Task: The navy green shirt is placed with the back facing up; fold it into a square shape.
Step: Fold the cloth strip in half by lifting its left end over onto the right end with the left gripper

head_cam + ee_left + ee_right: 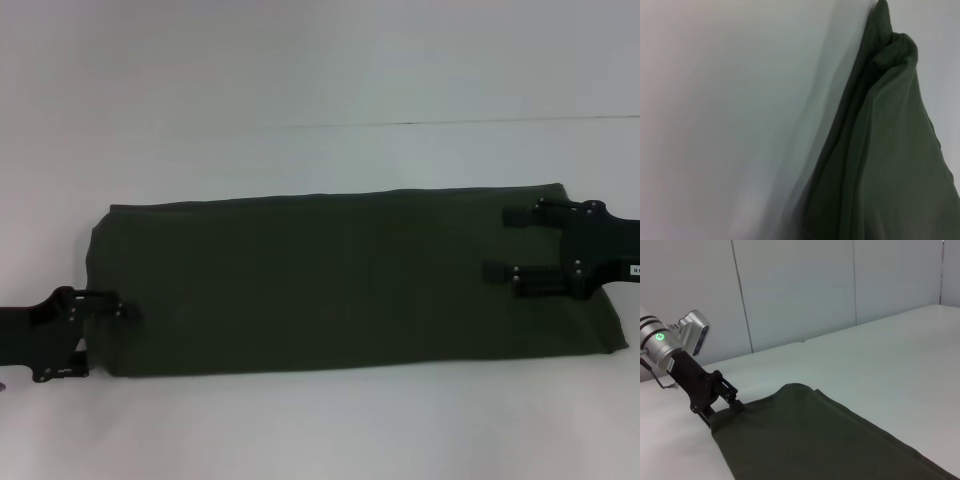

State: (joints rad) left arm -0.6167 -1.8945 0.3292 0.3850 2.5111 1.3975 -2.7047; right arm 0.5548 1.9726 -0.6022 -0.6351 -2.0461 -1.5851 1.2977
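The navy green shirt [340,280] lies as a long dark olive band across the white table, plain side up. My left gripper [125,311] is at the band's near left corner and is almost fully open. In the left wrist view the shirt [890,150] rises in a bunched peak. The right wrist view shows the left gripper [734,402] on the corner of the shirt [805,440]. My right gripper [497,243] is over the band's right end. It is open, and its two black fingers [520,215] are spread apart above the cloth.
The white table [320,430] stretches bare in front of and behind the shirt. A seam in the tabletop [450,122] runs across the far side. Pale wall panels [790,290] stand beyond the table.
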